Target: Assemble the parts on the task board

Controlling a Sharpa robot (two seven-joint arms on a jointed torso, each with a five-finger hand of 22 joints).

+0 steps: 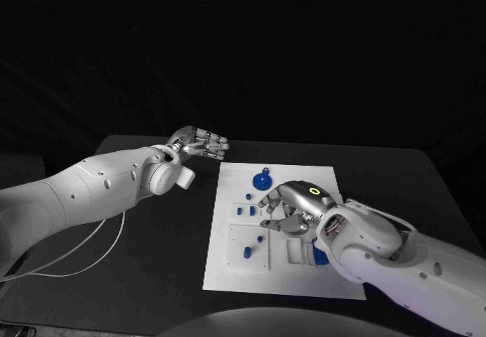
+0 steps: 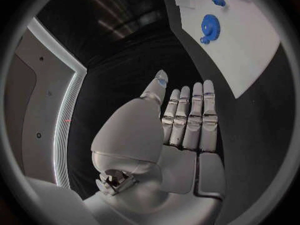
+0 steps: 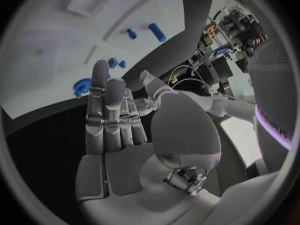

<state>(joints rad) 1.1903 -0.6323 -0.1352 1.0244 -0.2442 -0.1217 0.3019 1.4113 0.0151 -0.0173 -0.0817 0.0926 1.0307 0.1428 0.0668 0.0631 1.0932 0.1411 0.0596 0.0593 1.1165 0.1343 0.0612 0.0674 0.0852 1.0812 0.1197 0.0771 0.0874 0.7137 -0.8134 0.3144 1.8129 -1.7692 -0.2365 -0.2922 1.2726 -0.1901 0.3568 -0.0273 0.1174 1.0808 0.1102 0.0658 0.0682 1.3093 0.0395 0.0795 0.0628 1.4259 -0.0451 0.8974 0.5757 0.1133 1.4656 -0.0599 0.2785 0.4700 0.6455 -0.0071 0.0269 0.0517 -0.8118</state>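
The left hand [image 1: 199, 144] hangs empty, fingers straight, off the board's [image 1: 228, 270] far left corner; the right hand [image 1: 296, 205], empty too, hovers over its middle.

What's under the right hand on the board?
The right hand hovers over the task board centre. Beside it a blue gear shows; whatever lies directly beneath the fingers is covered.

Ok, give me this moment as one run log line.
left hand: empty, beside board, over table | right hand: empty, over task board | blue gear: lying on board, untouched
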